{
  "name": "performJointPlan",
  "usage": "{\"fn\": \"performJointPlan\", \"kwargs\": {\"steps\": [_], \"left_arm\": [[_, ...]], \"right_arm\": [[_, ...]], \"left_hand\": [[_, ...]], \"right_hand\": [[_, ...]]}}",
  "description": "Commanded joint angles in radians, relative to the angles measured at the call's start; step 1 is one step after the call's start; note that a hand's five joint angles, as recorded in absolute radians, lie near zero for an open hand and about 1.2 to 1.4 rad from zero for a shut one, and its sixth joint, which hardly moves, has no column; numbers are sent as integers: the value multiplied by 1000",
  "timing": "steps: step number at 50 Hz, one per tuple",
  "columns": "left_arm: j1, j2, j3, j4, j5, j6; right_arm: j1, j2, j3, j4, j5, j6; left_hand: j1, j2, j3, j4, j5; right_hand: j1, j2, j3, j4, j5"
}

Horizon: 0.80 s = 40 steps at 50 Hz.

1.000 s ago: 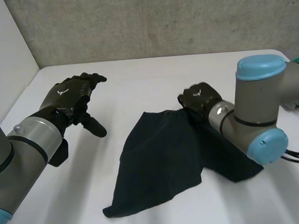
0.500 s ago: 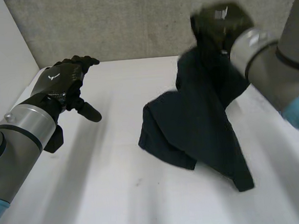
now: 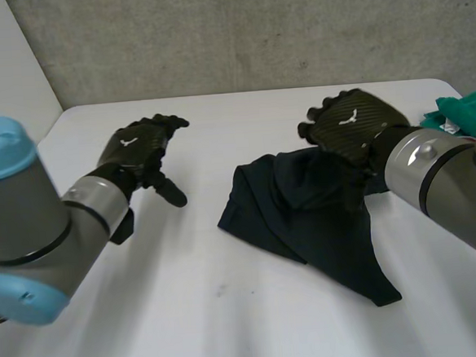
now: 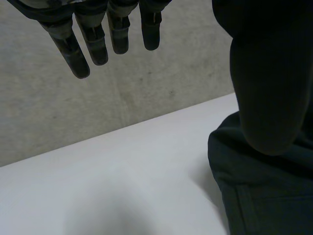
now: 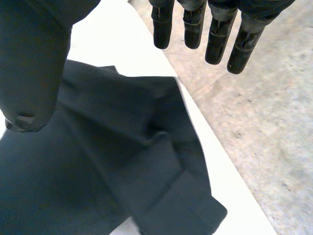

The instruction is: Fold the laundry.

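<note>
Left hand (image 3: 134, 149) and right hand (image 3: 353, 129), fingers spread, hold nothing; one dark garment (image 3: 306, 214) lies crumpled.

Soft, even light all round; the white bench (image 3: 232, 326) is bright, and only a faint shadow edges the dark garment (image 3: 306, 214).

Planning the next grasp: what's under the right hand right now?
The dark garment lies bunched on the white table under the right hand, whose fingers are straight and hold nothing. The folds hide the garment's lower layers and the table beneath.
</note>
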Motion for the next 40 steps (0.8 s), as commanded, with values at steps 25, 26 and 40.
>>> {"fn": "performJointPlan", "kwargs": {"steps": [25, 26, 40], "left_arm": [[-139, -584, 470, 34, 94, 35], [-142, -586, 473, 37, 94, 35], [-144, -454, 452, 60, -7, 48]], "right_arm": [[-76, 57, 177, -173, -10, 79], [-76, 65, 179, -187, -10, 79], [-76, 162, 171, -326, -10, 86]], "left_hand": [[329, 330, 325, 333, 315], [452, 453, 448, 456, 437], [1190, 1191, 1185, 1193, 1175]], "right_hand": [[-33, -54, -51, -67, -64], [-33, -54, -51, -67, -64], [1188, 1168, 1171, 1154, 1158]]}}
